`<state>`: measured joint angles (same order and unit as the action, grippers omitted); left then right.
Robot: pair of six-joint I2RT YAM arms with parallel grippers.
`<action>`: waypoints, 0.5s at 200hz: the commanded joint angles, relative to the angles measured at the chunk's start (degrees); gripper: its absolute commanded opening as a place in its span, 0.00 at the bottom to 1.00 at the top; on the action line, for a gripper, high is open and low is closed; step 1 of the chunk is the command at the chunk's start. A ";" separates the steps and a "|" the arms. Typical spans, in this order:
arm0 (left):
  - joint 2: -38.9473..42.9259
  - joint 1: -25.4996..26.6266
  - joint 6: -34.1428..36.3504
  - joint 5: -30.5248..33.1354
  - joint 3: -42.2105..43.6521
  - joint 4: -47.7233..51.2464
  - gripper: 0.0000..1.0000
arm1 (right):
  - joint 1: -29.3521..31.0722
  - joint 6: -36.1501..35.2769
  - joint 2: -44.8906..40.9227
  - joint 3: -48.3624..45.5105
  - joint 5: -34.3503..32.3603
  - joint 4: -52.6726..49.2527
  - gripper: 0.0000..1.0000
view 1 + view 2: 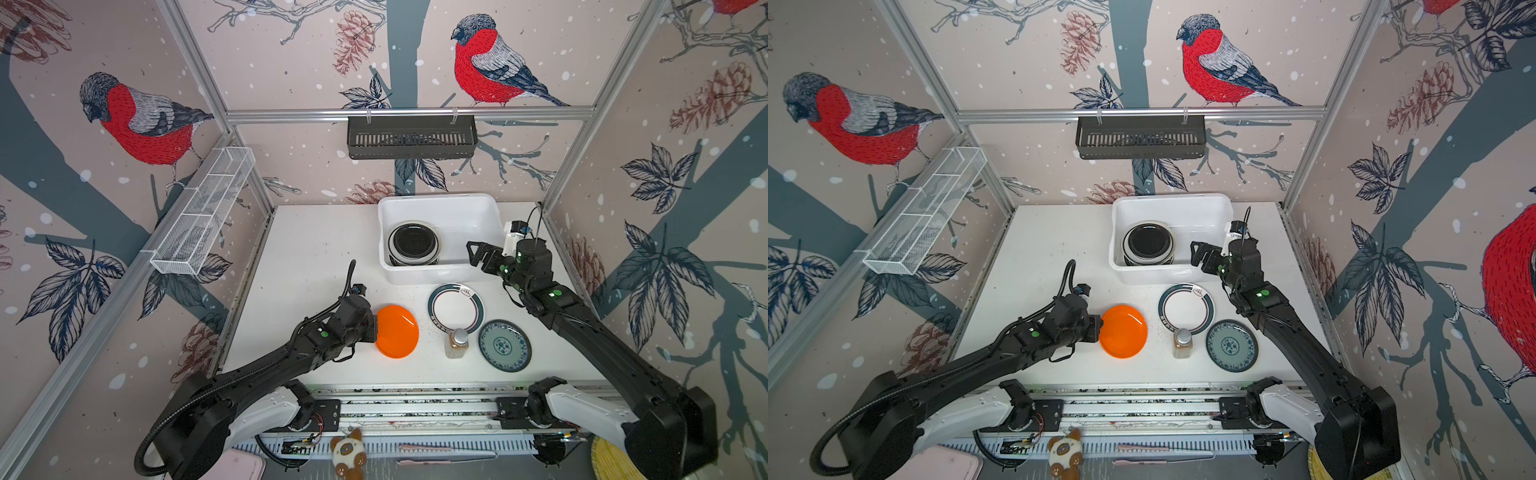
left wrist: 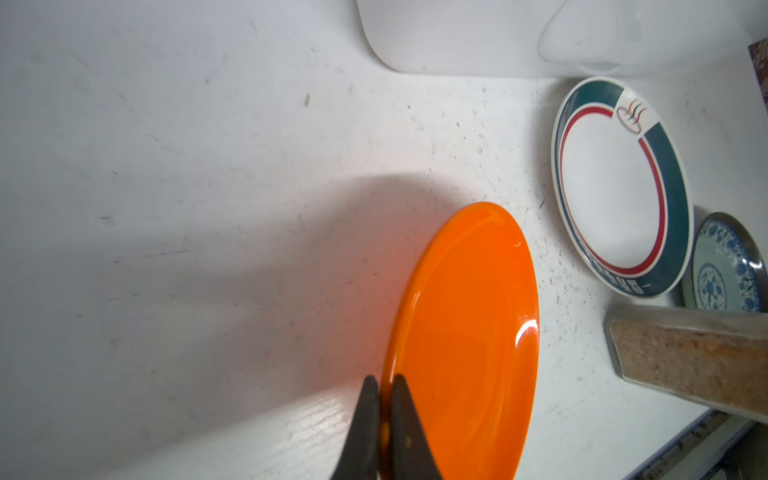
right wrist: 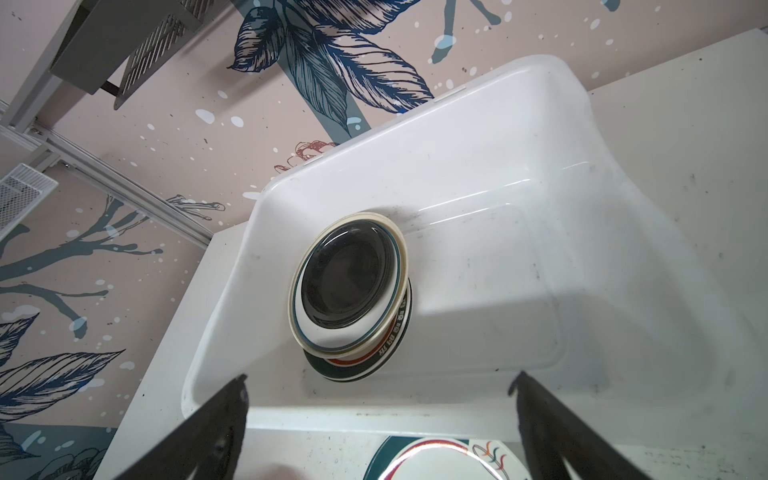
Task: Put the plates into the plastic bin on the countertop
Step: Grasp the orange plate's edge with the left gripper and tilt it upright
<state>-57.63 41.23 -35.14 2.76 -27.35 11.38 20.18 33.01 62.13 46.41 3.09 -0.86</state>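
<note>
An orange plate (image 1: pixel 397 331) (image 2: pixel 465 332) is held up at the middle front of the countertop (image 1: pixel 316 249). My left gripper (image 1: pixel 375 330) (image 2: pixel 384 386) is shut on its left rim. The plate no longer rests flat. A white plate with a teal rim (image 1: pixel 456 307) (image 3: pixel 440 461) and a blue-green patterned plate (image 1: pixel 504 345) lie to its right. The plastic bin (image 1: pixel 436 198) (image 3: pixel 498 166) at the back holds a stack of plates (image 1: pixel 414 243) (image 3: pixel 349 286), black on top. My right gripper (image 1: pixel 476 254) (image 3: pixel 380 380) hangs open and empty over the bin's front right edge.
A small amber bottle (image 1: pixel 456 343) (image 2: pixel 690 357) stands between the teal-rimmed and patterned plates. A black slotted rack (image 1: pixel 411 137) hangs on the back wall, and a white wire basket (image 1: pixel 203 212) on the left wall. Aluminium rails border the countertop's front.
</note>
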 commanded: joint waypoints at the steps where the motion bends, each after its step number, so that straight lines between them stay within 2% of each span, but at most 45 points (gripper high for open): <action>1: 3.51 -0.19 0.46 4.95 -0.36 0.27 0.00 | -0.01 0.03 0.52 1.15 2.00 1.83 0.99; 54: 6.74 -0.19 2.89 4.23 -3.55 -0.71 0.00 | -0.05 0.95 2.12 1.48 8.71 4.49 0.99; 100: 3.22 -0.19 3.22 7.51 -8.51 -2.44 0.00 | -0.06 1.56 3.75 1.69 12.02 5.86 0.99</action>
<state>-53.06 41.10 -32.60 7.07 -33.12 12.12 20.18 33.36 65.28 47.46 12.05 2.07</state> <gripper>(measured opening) 0.076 0.994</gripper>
